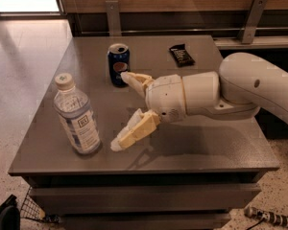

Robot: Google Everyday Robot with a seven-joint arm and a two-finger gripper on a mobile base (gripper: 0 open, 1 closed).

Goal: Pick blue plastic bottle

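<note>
Camera view: the blue plastic bottle (77, 117) stands upright near the front left of the grey counter (211, 150). The claw (119, 110) hovers just right of it, fingers spread wide and gripping nothing. A Pepsi can (118, 64) stands behind the upper finger, and a dark snack bar (181, 54) lies further back.

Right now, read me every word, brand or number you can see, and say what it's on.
Nothing reads clearly.
Blue soda can: round logo, lettering blurred.
Blue plastic bottle: dark square on its label, too blurred.
Dark snack wrapper: pale print, too small.
Gripper, open between can and bottle: no text.
</note>
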